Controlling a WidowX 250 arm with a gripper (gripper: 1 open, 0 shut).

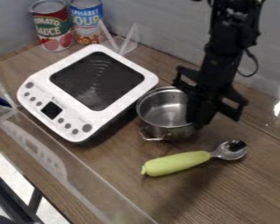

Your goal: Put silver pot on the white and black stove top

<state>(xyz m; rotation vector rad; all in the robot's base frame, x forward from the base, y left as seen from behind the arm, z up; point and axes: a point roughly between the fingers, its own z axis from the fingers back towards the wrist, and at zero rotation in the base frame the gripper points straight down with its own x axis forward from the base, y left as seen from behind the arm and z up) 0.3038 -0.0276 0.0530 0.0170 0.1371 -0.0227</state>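
Observation:
The silver pot (164, 113) stands on the wooden table, just right of the white and black stove top (87, 86) and touching or nearly touching its right corner. It is empty, and a silver wire handle pokes out at its front left. My gripper (199, 115) comes straight down from the black arm onto the pot's right rim, with the fingers shut on that rim. The pot's base looks to be resting on the table.
Two labelled tin cans (49, 24) (87, 21) stand at the back left behind the stove top. A spoon with a green handle (180, 162) lies in front of the pot. A clear plastic wall runs along the table's front and left edges.

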